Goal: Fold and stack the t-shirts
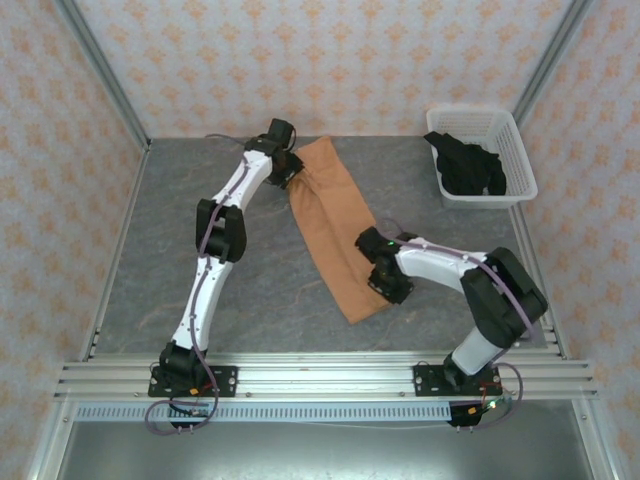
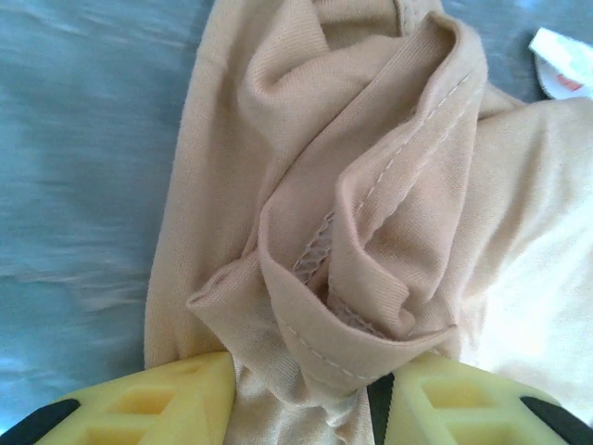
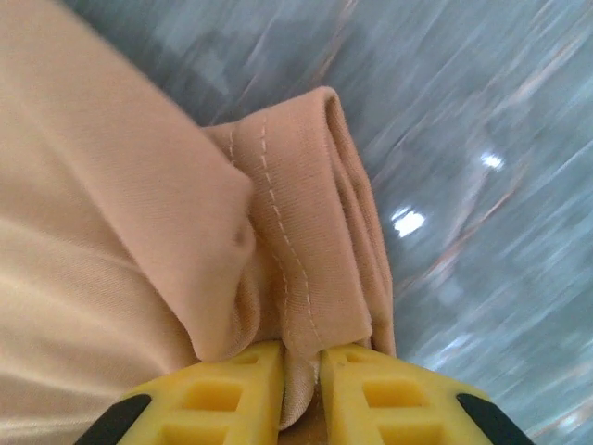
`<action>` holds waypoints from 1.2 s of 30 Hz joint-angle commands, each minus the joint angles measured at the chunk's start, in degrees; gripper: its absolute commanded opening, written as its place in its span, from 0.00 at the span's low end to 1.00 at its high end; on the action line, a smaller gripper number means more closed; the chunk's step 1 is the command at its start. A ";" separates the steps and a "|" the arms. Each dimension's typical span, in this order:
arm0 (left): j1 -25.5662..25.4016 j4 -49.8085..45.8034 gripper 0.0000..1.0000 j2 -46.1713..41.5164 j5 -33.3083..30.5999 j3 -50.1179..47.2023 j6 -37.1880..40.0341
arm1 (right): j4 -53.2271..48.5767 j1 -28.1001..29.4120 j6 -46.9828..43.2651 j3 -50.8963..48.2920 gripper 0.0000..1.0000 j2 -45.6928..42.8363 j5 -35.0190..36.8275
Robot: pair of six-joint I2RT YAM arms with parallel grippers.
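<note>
The orange t-shirt lies as a long narrow strip running from the far middle of the table toward the near right. My left gripper is at its far end. In the left wrist view a thick bunch of hemmed orange cloth sits between the yellow fingers of that gripper. My right gripper is at the strip's near end. Its yellow fingers are part open around a folded, stitched hem of the t-shirt. The black t-shirt lies crumpled in the basket.
The white lattice basket stands at the far right corner by the wall. A white label shows on the orange cloth in the left wrist view. Grey tabletop lies bare to the left of the strip and along the near edge.
</note>
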 commanded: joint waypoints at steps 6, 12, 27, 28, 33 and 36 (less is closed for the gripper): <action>-1.43 19.77 0.50 11.52 5.44 8.78 -10.09 | 6.04 6.17 14.93 2.97 0.30 9.20 -10.87; 0.17 11.80 0.55 6.50 2.22 11.05 -2.86 | 2.40 5.95 18.19 3.21 0.40 3.06 -10.75; -2.97 3.89 0.52 -49.47 2.62 -60.35 10.85 | -2.03 -10.05 -21.03 -0.39 0.52 -20.37 -7.96; -4.83 5.97 0.50 -53.00 6.31 -67.09 10.17 | -1.92 -10.37 -24.18 -0.73 0.52 -19.75 -9.54; -18.68 13.27 0.55 -64.48 14.62 -89.47 1.62 | 1.33 -11.12 -32.17 -2.90 0.51 -15.80 -16.25; -25.55 19.50 0.57 -67.27 14.58 -97.86 -7.16 | 1.60 -11.56 -34.33 -3.21 0.51 -13.68 -17.82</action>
